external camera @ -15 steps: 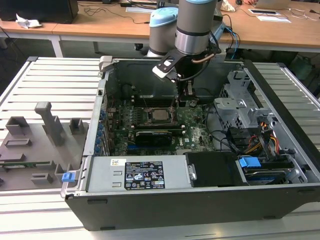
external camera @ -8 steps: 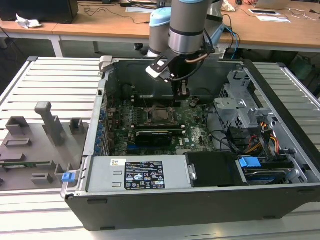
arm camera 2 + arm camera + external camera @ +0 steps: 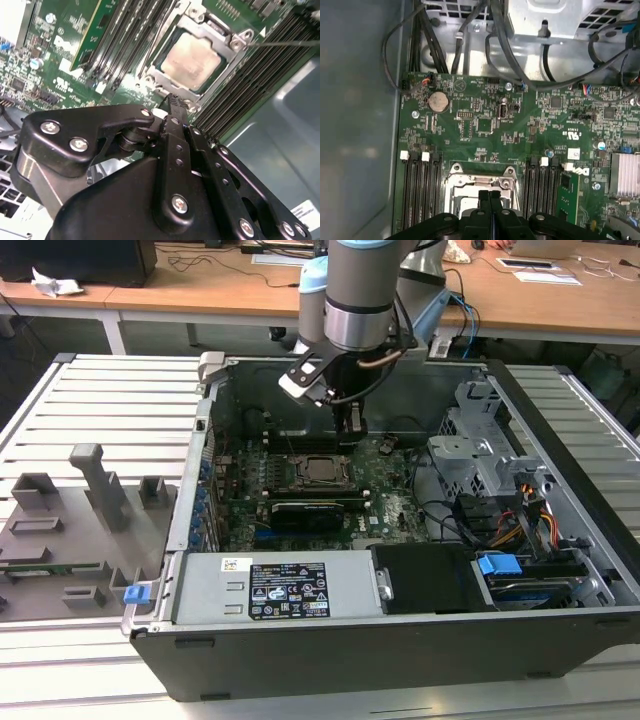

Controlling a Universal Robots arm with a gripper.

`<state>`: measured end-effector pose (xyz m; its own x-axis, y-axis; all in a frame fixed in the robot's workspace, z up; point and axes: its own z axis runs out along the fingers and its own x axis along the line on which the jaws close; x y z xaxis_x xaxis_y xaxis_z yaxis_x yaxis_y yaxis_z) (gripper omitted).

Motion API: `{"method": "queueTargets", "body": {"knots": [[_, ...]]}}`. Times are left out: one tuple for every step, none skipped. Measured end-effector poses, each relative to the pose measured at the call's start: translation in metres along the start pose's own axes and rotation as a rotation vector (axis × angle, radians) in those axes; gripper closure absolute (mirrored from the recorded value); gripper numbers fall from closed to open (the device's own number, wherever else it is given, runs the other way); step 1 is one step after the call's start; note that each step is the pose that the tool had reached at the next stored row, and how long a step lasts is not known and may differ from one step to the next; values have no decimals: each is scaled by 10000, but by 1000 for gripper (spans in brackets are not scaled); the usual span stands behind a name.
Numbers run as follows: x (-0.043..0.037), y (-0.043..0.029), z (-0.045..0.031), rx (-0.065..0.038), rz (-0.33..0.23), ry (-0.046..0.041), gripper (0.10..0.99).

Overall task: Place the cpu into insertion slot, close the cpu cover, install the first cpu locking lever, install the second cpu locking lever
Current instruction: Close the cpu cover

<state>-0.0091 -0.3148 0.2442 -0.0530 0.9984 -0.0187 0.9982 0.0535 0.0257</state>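
**Cpu seated under its cover, gripper closed at the socket's edge**

The cpu (image 3: pixel 192 60) lies flat in the insertion slot (image 3: pixel 303 468), its dull metal face showing through the square opening of the cpu cover (image 3: pixel 169 84). The cover is down over the chip's edges. All of this sits in the middle of the green board (image 3: pixel 520 135), inside the open computer case (image 3: pixel 400 660) on the bench.

The arm reaches down into the case. Its gripper (image 3: pixel 173 100) hangs over the rim of the socket, at the side toward the case's far wall in the exterior view. The two fingers (image 3: pixel 484 197) are pressed together with nothing between them. I cannot tell whether the tip touches the cover or stops just short of it.

Rows of black memory slots (image 3: pixel 240 85) flank the socket on both sides. In the second wrist view, a thin metal rod (image 3: pixel 285 43) runs from one corner of the cover out across them.
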Motion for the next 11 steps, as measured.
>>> {"method": "queueTargets", "body": {"knots": [[1,-22,5,1,1,-1,980],[3,-45,11,0,0,0,980],[4,-72,15,1,-1,-1,980],[8,-113,20,1,1,-1,980],[10,-130,23,0,0,1,980],[13,-147,29,-1,0,2,980],[16,-159,33,0,0,0,980],[21,-170,38,2,-1,-2,980],[31,-188,47,1,0,-2,980],[38,-205,52,1,0,0,980],[40,-226,55,1,0,-1,980]]}}
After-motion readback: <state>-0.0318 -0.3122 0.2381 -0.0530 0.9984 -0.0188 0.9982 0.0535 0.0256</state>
